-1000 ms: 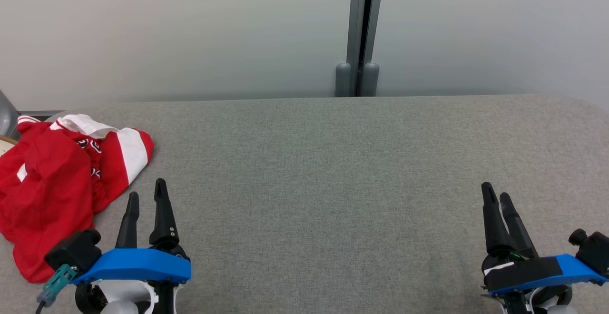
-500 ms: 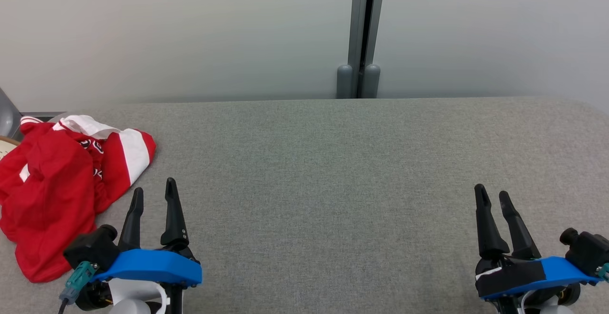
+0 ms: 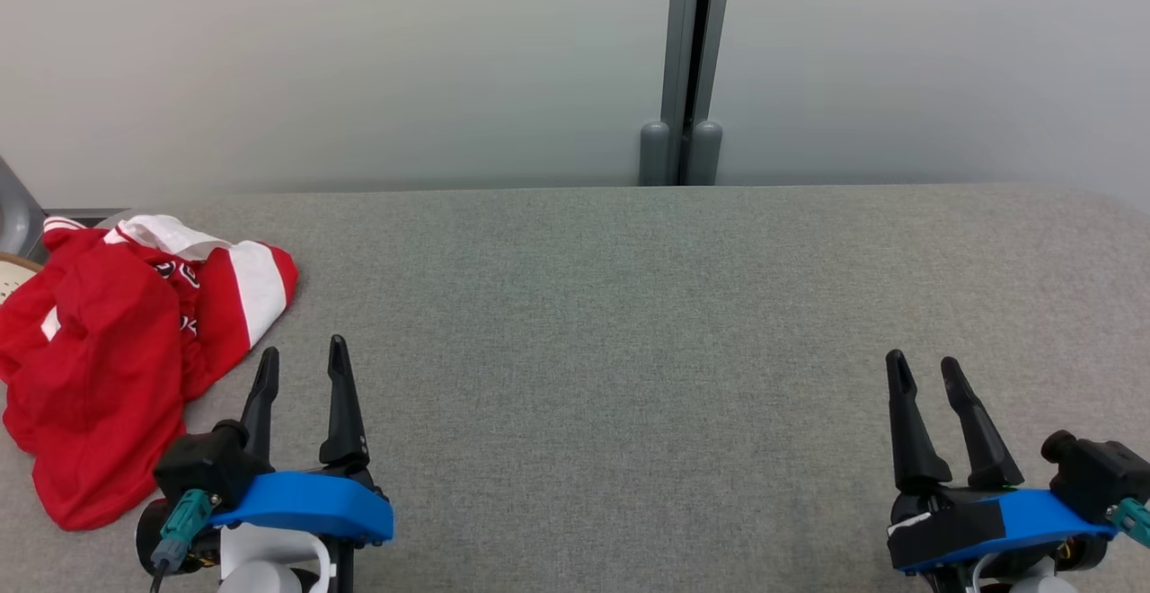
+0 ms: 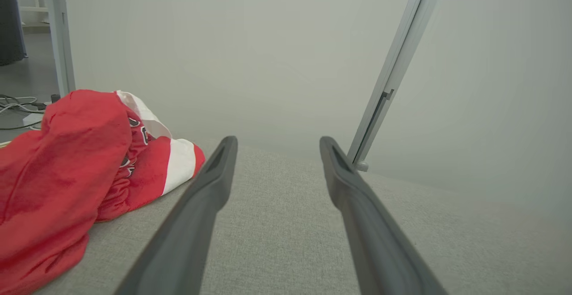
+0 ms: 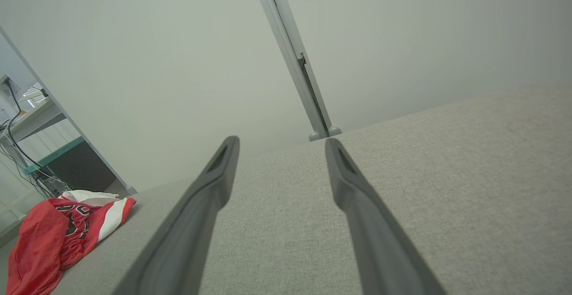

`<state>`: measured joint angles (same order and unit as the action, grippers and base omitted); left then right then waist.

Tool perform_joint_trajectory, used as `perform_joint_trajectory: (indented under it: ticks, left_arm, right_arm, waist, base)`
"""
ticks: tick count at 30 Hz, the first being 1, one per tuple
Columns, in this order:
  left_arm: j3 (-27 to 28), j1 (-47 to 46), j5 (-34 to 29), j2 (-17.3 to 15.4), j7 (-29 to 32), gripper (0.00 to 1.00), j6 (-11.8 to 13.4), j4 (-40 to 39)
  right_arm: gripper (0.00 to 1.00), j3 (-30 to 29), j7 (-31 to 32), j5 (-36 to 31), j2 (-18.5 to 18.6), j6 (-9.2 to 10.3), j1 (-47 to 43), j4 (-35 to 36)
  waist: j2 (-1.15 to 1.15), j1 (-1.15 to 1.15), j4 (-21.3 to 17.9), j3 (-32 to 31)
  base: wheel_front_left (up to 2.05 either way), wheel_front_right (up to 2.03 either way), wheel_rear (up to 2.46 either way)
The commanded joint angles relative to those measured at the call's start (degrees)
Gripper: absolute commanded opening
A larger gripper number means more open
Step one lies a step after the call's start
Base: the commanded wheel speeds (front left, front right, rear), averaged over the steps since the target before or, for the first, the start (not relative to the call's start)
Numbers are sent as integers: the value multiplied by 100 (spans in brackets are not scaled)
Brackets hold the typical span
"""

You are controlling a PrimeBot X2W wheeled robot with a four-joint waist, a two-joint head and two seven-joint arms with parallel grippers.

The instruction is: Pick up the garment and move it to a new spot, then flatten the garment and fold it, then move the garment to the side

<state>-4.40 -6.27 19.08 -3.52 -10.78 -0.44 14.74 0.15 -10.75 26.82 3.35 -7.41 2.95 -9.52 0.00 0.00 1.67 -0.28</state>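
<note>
A crumpled red garment with white stripes and dark lettering lies bunched at the far left of the grey surface. My left gripper hovers open just right of its near edge, nothing between the fingers. In the left wrist view the garment piles up to the left of the left gripper. My right gripper stands open and empty at the lower right, far from the cloth. The right wrist view has the garment small at the lower left, beyond the right gripper.
A pale partition wall runs along the far edge of the surface, with a grey vertical post at its middle. Past the left end I see a grey object's edge and cables on the floor.
The camera has shifted slightly. Both grippers have stayed almost where they were. The garment lies as before.
</note>
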Motion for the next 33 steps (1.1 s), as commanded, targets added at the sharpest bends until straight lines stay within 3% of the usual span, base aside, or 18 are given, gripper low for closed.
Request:
perform_joint_trajectory:
  ticks: [1,33]
  left_arm:
    - [-16,-118,-128,-47,-57,100,33,-11]
    - [-173,-175,-1379,-92,-412,100,97,301]
  right_arm:
    - [100,10,-62,-126,44,-12,-45,28]
    - [100,-17,-413,-1647,15,-9,-70,-97]
  waist:
    - [0,0,2,1]
    - [0,0,80,-37]
  base:
    - [0,0,0]
    - [0,0,0]
